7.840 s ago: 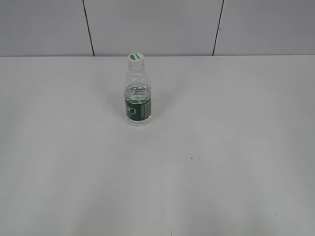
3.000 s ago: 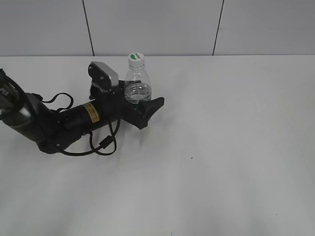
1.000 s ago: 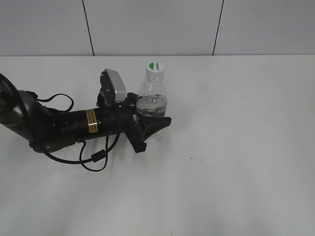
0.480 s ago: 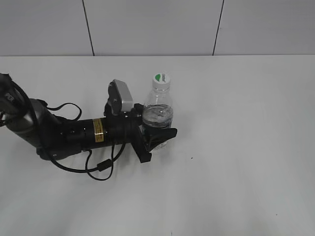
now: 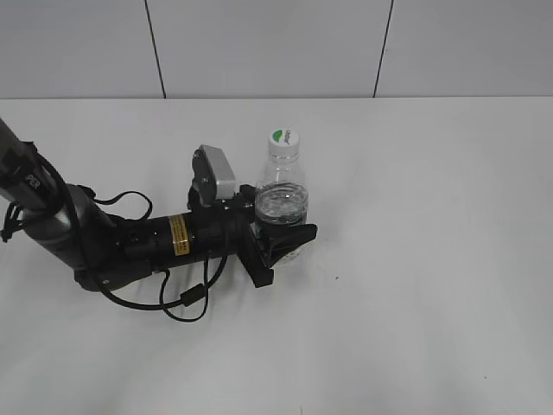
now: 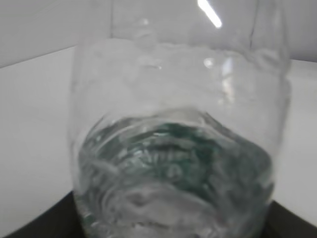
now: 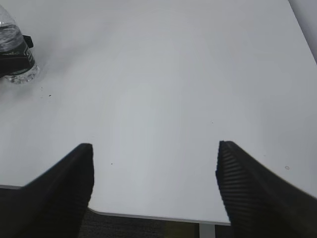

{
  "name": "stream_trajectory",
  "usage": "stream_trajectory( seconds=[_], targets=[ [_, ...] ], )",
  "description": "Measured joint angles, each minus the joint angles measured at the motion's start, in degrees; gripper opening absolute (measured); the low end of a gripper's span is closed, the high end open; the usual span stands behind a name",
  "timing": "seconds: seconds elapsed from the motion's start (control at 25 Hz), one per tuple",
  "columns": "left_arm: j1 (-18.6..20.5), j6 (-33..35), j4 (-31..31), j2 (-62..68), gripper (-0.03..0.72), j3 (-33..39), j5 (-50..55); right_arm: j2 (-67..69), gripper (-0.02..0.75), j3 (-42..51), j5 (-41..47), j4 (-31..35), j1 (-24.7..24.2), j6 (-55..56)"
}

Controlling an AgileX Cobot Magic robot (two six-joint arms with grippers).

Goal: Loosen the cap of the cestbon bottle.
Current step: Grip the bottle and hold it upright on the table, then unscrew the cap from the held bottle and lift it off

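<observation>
The cestbon bottle (image 5: 281, 203), clear plastic with water inside, stands upright near the middle of the white table (image 5: 415, 259). Its white cap (image 5: 282, 140) with a green mark sits on top. My left gripper (image 5: 282, 244) is shut around the bottle's lower body, hiding the dark green label. In the left wrist view the bottle (image 6: 173, 148) fills the frame, close up and blurred. My right gripper (image 7: 154, 171) is open and empty over the table's near edge, out of the exterior view. The bottle (image 7: 15, 54) shows at the far left of the right wrist view.
The left arm (image 5: 112, 246) lies low across the table's left side with a looped black cable (image 5: 177, 298). A grey panelled wall (image 5: 276, 47) rises behind the table. The table's edge and a leg (image 7: 208, 229) show below the right gripper.
The left arm came in and closed on the bottle. Over the last second it has carried the bottle a little to the right and nearer the front, still upright.
</observation>
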Motion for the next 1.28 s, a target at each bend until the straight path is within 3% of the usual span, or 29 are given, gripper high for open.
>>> stream_trajectory(
  seconds=[1.12, 1.28],
  targets=[
    [0.0, 0.05, 0.1, 0.0, 0.401, 0.0, 0.2, 0.0, 0.588, 0.0, 0.0, -0.48, 0.0, 0.0],
    [0.0, 0.05, 0.1, 0.0, 0.401, 0.0, 0.16, 0.27, 0.588, -1.19, -0.71, 1.61, 0.0, -3.82]
  ],
)
